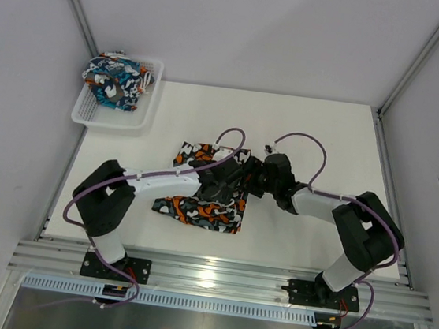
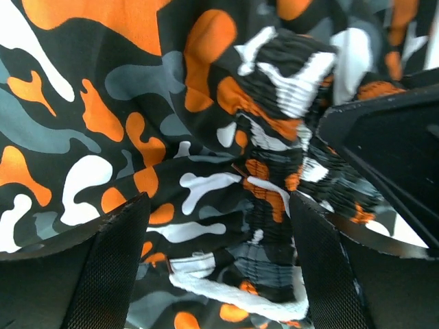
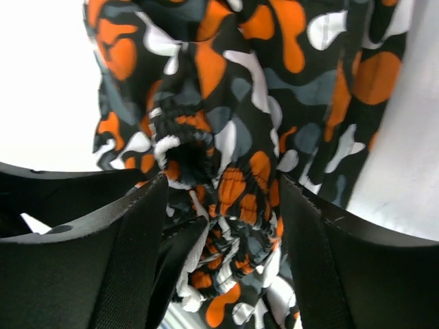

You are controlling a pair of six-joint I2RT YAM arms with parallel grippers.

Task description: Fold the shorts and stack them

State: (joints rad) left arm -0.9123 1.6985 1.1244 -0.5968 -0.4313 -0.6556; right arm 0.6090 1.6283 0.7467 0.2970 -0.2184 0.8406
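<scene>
The camouflage shorts (image 1: 199, 208) lie rumpled on the white table (image 1: 318, 136), their right part bunched up where both grippers meet. My left gripper (image 1: 236, 179) (image 2: 219, 267) is open, its jaws standing wide on either side of the gathered waistband (image 2: 274, 205) and white drawstring (image 2: 233, 295). My right gripper (image 1: 256, 180) (image 3: 219, 233) is part open around a thick wad of the same waistband (image 3: 240, 199), which fills the gap between its pads. The two grippers overlap there. The blue-teal cartoon shorts (image 1: 116, 80) sit heaped in the basket (image 1: 82, 114).
The white mesh basket stands at the table's far left corner. Metal frame posts (image 1: 77, 5) and grey walls close in the sides. The aluminium rail (image 1: 222, 280) with both arm bases runs along the near edge.
</scene>
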